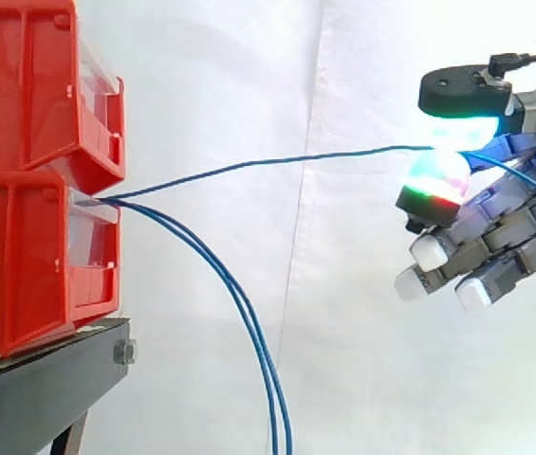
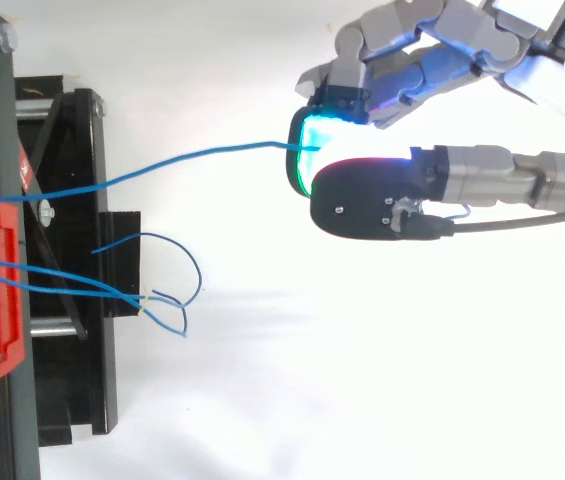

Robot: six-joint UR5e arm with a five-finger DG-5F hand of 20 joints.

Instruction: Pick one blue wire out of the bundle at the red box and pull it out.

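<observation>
Your hand (image 1: 509, 223) is pinching one blue wire (image 1: 249, 164) between its pads (image 1: 438, 175), tensioning it so the slack wires (image 1: 249, 322) are drooping below the fingers (image 1: 481, 256).

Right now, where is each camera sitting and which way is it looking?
Side view: sits beside the work at about its height, looking level across at the red bins on the black stand; the hand comes in from the right, pinching one blue wire.
Top view: sits above, looking down on the bins and stand; the hand reaches in from the upper right.
Shared: both show the hand, the pinched blue wire running to the bins, and the loose wires.
</observation>
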